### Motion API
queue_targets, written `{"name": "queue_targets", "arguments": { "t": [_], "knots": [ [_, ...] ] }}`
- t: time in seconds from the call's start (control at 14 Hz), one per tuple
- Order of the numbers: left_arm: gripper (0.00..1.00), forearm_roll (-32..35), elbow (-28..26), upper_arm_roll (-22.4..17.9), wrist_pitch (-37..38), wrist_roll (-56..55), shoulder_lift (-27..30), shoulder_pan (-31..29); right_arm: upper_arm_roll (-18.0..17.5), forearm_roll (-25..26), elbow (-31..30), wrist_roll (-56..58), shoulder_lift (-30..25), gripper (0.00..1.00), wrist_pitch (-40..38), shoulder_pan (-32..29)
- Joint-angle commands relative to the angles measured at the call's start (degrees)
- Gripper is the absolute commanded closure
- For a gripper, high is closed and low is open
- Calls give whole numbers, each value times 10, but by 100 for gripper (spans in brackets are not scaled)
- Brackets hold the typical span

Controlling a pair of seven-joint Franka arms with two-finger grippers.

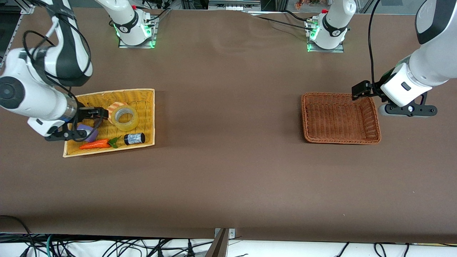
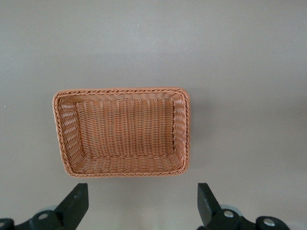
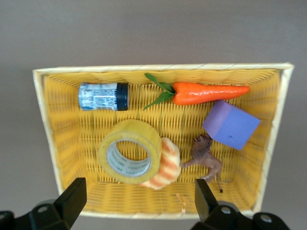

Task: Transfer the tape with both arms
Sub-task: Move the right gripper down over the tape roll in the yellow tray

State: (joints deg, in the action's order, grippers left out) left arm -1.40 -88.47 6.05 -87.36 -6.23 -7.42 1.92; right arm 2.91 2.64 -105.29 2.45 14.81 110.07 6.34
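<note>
Up front, my right tool (image 1: 101, 113) hangs over the yellow basket (image 1: 146, 93) holding the tape (image 1: 125, 116), my left tool (image 1: 360, 90) over the brown basket (image 1: 310, 117); each wrist view shows fingers spread, the right one also tape (image 3: 129, 151) leaning on a striped toy (image 3: 165, 167)

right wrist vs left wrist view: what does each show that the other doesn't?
Only the right wrist view: yellow basket holding the tape, striped crescent toy, carrot, purple block, small cylinder and a brown animal figure.
Only the left wrist view: empty brown basket.
Both: brown tabletop and that arm's own open fingers.
</note>
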Motion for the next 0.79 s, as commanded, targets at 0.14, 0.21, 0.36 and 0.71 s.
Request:
{"name": "queue_targets", "arguments": {
  "t": [0.14,0.21,0.36,0.71],
  "knots": [
    [0,18,13,5,9,3,-6,-3,2,11,-130,10,-20,0,155,-3],
    [0,18,13,5,9,3,-6,-3,2,12,-143,15,-16,0,176,-3],
    [0,18,13,5,9,3,-6,-3,3,12,-157,38,-8,0,201,-5],
    [0,18,13,5,9,3,-6,-3,6,12,-210,66,-4,0,275,-11]
  ]
}}
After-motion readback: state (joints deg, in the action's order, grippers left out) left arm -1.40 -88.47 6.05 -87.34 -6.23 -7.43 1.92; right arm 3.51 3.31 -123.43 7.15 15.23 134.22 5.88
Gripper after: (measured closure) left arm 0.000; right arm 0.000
